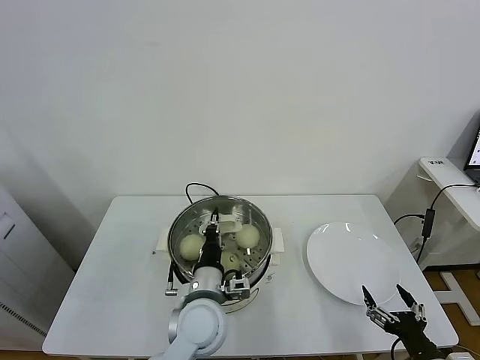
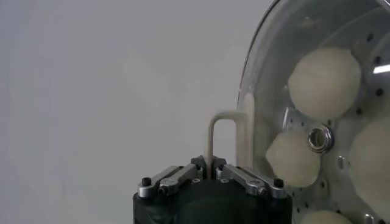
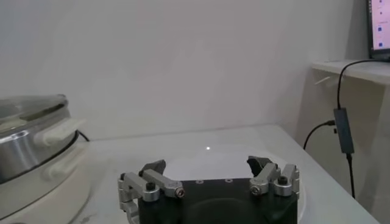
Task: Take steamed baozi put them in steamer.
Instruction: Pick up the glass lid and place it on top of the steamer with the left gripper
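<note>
- The right gripper [image 1: 390, 300] hovers at the counter's near right corner, just in front of the white plate [image 1: 352, 262], its fingers spread and holding nothing.
- The left gripper [image 1: 215, 227] sits over the middle of the steamer [image 1: 219, 241], its fingers pressed together on the white handle [image 2: 223, 140] of the glass lid [image 2: 256, 85].
- The steamer stands at the centre of the white counter [image 1: 112, 285], with its black cord [image 1: 196, 187] running toward the far edge.
- The steamed baozi [image 1: 190, 245] lie inside on the perforated tray, seen through the lid; the left wrist view shows four.
</note>
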Robot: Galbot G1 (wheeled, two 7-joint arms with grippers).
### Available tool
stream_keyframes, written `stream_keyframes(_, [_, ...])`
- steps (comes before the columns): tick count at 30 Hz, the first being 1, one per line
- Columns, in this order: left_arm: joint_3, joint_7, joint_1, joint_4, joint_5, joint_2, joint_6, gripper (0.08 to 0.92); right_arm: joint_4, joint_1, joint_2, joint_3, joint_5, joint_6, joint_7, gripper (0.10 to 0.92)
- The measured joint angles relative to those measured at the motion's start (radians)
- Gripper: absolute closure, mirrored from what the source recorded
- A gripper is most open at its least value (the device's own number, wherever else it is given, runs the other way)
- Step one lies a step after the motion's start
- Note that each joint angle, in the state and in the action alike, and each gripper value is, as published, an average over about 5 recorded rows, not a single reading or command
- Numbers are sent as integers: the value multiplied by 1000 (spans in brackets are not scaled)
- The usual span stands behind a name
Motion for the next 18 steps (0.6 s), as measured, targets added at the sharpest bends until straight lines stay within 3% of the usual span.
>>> stream_keyframes(12, [-3,-18,13,10,-5,0,-1,856,1,4,-4,2,6,2,-1,203])
stream_keyframes(18, [7,-35,28,-28,-86,17,15,704,-6,12,-11,-2,8,0,-5,203])
